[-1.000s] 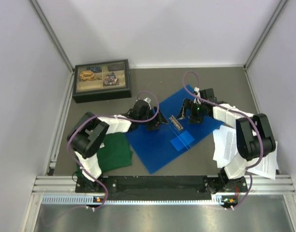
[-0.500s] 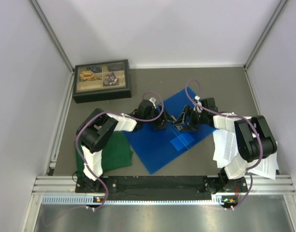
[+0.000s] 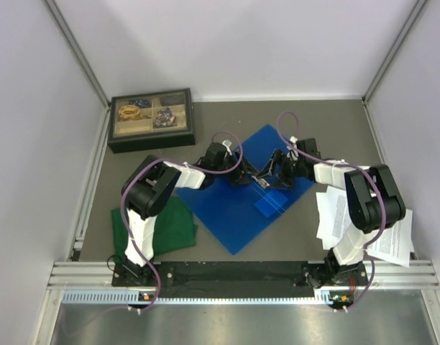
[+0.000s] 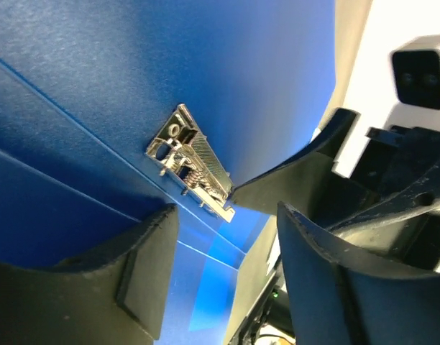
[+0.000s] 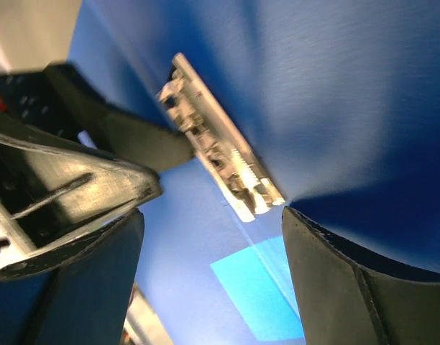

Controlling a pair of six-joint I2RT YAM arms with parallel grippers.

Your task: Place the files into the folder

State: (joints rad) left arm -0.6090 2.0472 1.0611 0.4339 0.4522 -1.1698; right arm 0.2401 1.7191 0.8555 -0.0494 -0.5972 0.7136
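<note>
The blue folder [image 3: 234,215] lies open on the table, its metal ring mechanism [image 3: 262,180] along the spine. My left gripper [image 3: 244,175] is open, just left of the mechanism. My right gripper [image 3: 279,171] is open, just right of it. The left wrist view shows the mechanism [image 4: 195,172] ahead of my open left gripper [image 4: 223,215], over the blue folder [image 4: 98,86]. The right wrist view shows the mechanism [image 5: 220,154] between my open right gripper's [image 5: 213,215] fingers, over the blue folder [image 5: 349,86]. The files [image 3: 336,215] lie at the right, under the right arm.
A folded green shirt [image 3: 168,224] lies left of the folder beside the left arm. A black compartment box [image 3: 151,118] with small items stands at the back left. More printed sheets [image 3: 392,243] lie at the right edge near the wall.
My left gripper has moved right and my right gripper a little left. Both now stand close on either side of the ring mechanism. Both are still open, but the left is closing.
</note>
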